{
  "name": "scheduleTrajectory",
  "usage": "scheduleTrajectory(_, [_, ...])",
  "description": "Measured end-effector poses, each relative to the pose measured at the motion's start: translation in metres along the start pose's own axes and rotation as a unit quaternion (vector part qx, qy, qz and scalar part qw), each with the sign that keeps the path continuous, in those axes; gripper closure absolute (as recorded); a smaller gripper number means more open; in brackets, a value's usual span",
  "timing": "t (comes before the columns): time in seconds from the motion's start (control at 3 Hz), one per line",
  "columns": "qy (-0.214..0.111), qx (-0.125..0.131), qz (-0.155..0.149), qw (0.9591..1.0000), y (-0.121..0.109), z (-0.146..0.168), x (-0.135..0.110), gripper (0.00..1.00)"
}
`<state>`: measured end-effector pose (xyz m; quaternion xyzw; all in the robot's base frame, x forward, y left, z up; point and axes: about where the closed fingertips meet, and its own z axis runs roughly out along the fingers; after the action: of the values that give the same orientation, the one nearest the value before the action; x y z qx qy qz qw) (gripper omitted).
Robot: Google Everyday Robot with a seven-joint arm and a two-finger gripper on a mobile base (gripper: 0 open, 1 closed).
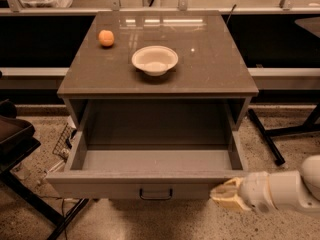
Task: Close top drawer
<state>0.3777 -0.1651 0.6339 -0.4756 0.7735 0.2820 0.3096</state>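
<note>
The top drawer [125, 186] is a wide grey-brown drawer, pulled partly out of the cabinet [210, 79]. Its deep box is empty. A small dark loop handle [155, 194] sits at the centre of its flat front. My gripper [222, 192] comes in from the lower right on a white arm. Its tan fingertips touch the right end of the drawer front.
A white bowl [155, 59] and an orange fruit [106, 38] sit on the cabinet top. A dark chair [15, 139] stands at the left. A black stand leg [265, 136] slants down at the right. Speckled floor [150, 224] lies in front.
</note>
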Motion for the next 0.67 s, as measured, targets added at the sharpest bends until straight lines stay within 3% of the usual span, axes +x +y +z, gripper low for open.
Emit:
scheduleTrajectory(0.33, [0.0,-0.01,-0.033,0.9994,-0.026,0.02,-0.034,1.0])
scheduleTrajectory(0.67, [-0.003,-0.021,-0.043,0.9988,-0.036,0.035,-0.046,1.0])
